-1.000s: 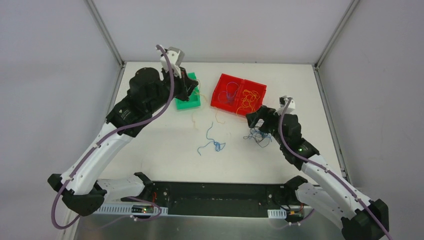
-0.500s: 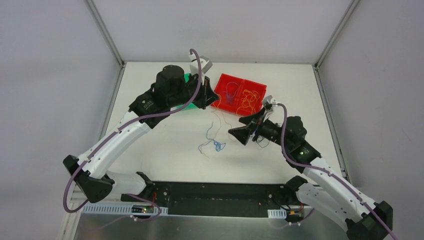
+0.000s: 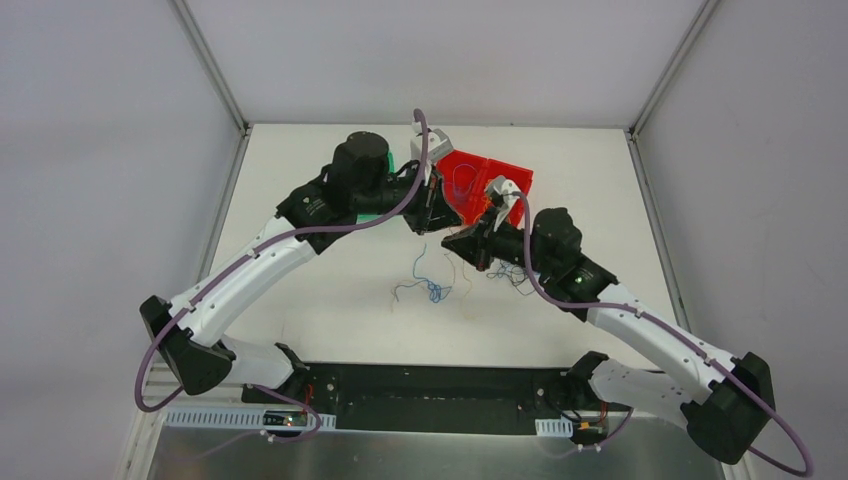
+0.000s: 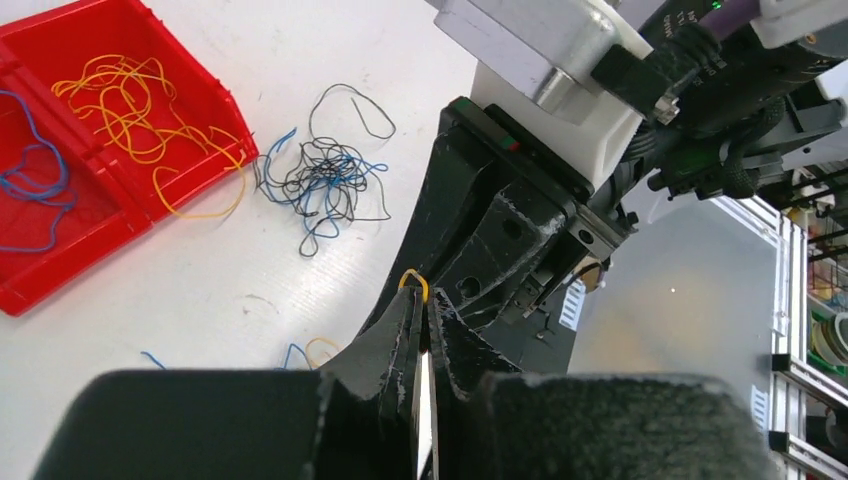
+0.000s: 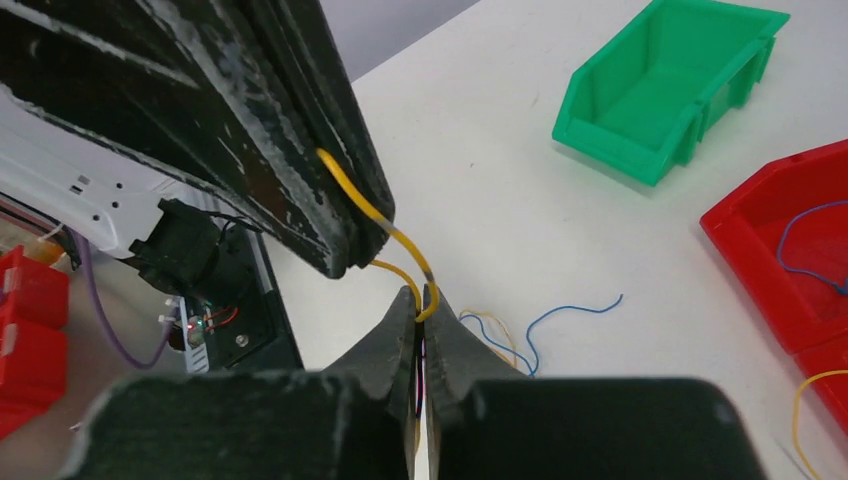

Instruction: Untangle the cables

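Both grippers meet tip to tip above the table's middle, each shut on one yellow cable (image 5: pixel 358 192). In the right wrist view it runs from the left fingers (image 5: pixel 300 200) down into my right gripper (image 5: pixel 420 297). At the tips of my left gripper (image 4: pixel 420 297) a small loop of that yellow cable (image 4: pixel 413 278) shows. From above, the left gripper (image 3: pixel 437 222) sits just left of the right gripper (image 3: pixel 458 243). A knot of dark and blue cables (image 4: pixel 325 185) lies on the table, half under the right arm (image 3: pixel 512 274). Loose blue and yellow strands (image 3: pixel 430 290) lie nearer the front.
A red two-part bin (image 3: pixel 505 172) at the back holds yellow cables (image 4: pixel 140 110) and blue cables (image 4: pixel 30 190). A green bin (image 5: pixel 665 85) stands to its left, mostly hidden by the left arm in the top view. Grey walls enclose the white table.
The left arm swung right from the green bin to the centre. My right gripper left the dark knot, moved left and shut on the yellow cable held by the left gripper.
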Robot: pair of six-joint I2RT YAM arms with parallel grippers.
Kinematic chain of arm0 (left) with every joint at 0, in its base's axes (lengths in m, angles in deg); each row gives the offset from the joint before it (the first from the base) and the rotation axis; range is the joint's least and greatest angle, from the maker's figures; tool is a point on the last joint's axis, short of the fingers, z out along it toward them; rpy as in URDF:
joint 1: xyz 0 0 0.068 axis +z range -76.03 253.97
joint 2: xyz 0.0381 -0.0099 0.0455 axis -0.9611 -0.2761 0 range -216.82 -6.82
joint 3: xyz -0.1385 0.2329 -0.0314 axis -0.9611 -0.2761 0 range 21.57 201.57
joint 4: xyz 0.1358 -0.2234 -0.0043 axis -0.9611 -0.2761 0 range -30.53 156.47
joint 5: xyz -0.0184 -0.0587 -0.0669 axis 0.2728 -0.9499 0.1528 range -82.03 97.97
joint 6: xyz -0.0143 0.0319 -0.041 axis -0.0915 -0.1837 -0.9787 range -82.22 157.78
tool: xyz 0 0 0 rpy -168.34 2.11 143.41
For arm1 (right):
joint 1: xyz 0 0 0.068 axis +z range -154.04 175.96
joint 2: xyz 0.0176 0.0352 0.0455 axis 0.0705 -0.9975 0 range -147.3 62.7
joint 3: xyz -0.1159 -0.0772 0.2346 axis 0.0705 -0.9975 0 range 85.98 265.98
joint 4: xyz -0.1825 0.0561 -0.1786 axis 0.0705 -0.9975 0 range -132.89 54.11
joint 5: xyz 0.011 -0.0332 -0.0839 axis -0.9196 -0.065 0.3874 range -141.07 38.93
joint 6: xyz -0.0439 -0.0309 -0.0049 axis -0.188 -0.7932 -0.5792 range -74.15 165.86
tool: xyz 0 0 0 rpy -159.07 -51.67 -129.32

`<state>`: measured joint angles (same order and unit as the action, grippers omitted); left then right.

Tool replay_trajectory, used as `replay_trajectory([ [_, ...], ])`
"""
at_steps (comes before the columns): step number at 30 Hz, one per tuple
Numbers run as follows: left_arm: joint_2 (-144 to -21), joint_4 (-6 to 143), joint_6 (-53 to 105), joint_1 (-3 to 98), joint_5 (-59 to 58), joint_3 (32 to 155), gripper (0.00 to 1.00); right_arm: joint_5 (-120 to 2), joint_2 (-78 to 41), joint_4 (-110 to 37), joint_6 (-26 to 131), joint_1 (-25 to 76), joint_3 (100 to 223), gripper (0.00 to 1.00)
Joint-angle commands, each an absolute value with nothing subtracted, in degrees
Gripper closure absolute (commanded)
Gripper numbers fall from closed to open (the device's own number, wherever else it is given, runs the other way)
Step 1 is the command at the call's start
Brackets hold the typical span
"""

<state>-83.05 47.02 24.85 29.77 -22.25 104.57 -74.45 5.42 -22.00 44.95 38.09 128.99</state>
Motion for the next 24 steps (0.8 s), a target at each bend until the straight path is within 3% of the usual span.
replay_trajectory([
  [1, -80.9, 50.2, 25.5, 29.4, -23.8, 106.2, 0.76, -74.9, 7.4, -20.0, 44.9, 38.5, 130.9, 1.00],
  [3, -79.7, 50.6, 25.2, 29.4, -18.4, 104.5, 0.35, -73.4, 9.0, -19.9, 45.6, 38.5, 130.5, 1.00],
  [4, -78.2, 51.3, 25.8, 29.4, -15.5, 103.1, 0.22, -72.6, 10.0, -19.8, 46.9, 38.5, 130.5, 1.00],
  [7, -72.2, 60.1, 26.3, 29.8, -8.4, 93.7, 0.02, -71.6, 11.7, -21.4, 49.6, 38.5, 132.2, 1.00],
  [14, -63.5, 84.1, 23.8, 33.0, -11.1, 75.4, 0.01, -69.1, 13.5, -25.7, 53.2, 38.5, 137.8, 1.00],
  [19, -67.7, 92.2, 24.3, 33.0, -18.5, 69.3, 0.01, -65.0, 13.6, -28.6, 53.7, 38.4, 142.8, 1.00],
  [24, -75.7, 95.1, 26.4, 33.1, -24.2, 69.0, 0.09, -60.7, 13.0, -30.8, 54.9, 38.4, 147.9, 1.00],
])
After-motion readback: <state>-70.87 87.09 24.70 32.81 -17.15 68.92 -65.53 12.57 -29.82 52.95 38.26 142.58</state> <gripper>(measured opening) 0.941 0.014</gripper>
